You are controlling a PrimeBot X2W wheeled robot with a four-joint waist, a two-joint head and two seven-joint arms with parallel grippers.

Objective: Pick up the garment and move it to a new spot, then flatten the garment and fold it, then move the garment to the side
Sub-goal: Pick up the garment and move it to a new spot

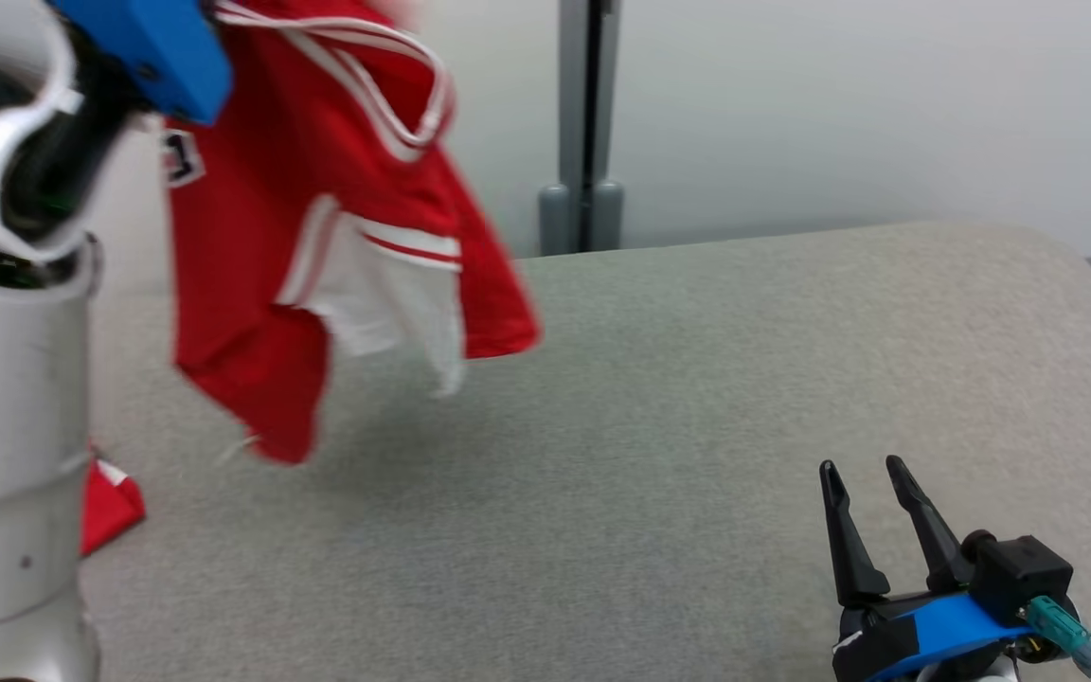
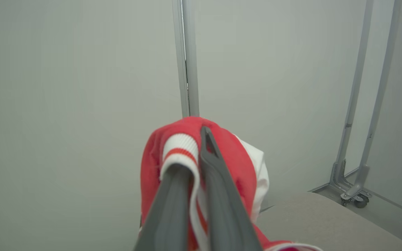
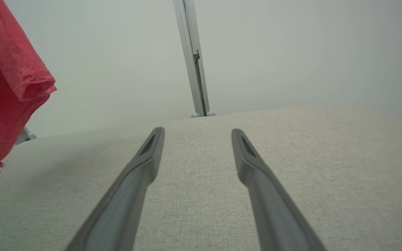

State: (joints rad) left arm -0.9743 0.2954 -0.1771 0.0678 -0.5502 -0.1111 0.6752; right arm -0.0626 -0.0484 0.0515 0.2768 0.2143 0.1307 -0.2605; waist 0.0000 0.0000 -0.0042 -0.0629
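Garment [image 1: 318, 237] hangs bunched under the left gripper [image 2: 192, 153], which is clamped on a striped edge, its tail clear of the table [image 1: 697, 379] beneath; with the right gripper [image 1: 861, 466] idle, fingers apart, off to its right, lift higher before carrying, then lower slowly.

Lab-style test bay; pale partition walls [image 1: 839, 114], metal post [image 1: 583, 95] at 12 o'clock, castored frame [image 2: 352, 104], fabric-covered bench [image 1: 697, 426].

Red garment [image 1: 242, 284] with white trim hangs crumpled from above.
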